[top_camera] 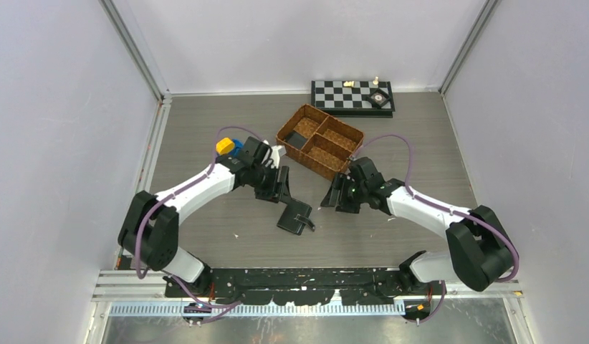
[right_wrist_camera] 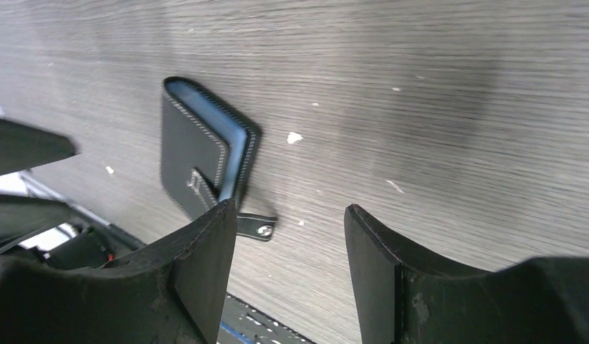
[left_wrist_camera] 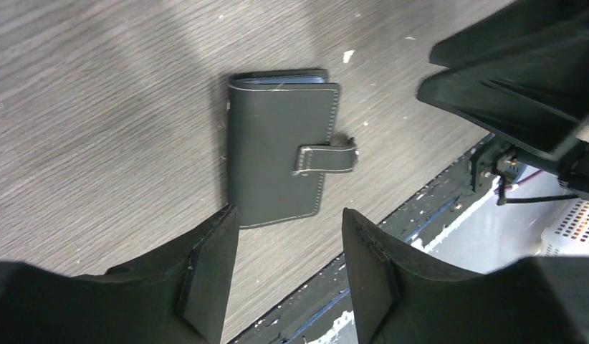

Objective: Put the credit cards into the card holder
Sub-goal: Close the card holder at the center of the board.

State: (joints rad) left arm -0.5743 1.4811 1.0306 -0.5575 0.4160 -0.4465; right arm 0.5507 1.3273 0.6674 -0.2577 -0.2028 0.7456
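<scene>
The card holder [top_camera: 295, 216], a black leather wallet, lies folded shut on the table between my two grippers. In the left wrist view the card holder [left_wrist_camera: 281, 150] lies flat just beyond my fingertips, and its snap tab [left_wrist_camera: 327, 159] sticks out past its edge. In the right wrist view the card holder [right_wrist_camera: 195, 154] shows bluish sleeves at its open edge and the loose snap tab [right_wrist_camera: 259, 226]. My left gripper [top_camera: 283, 190] [left_wrist_camera: 289, 215] is open and empty. My right gripper [top_camera: 332, 198] [right_wrist_camera: 289, 208] is open and empty, to the wallet's right. No credit cards show plainly.
A brown wicker divided basket [top_camera: 320, 140] stands behind the grippers, with a dark flat thing [top_camera: 296, 140] in its left compartment. A chessboard [top_camera: 352, 95] with a few pieces lies at the back wall. A yellow and blue object [top_camera: 227, 146] sits behind my left arm.
</scene>
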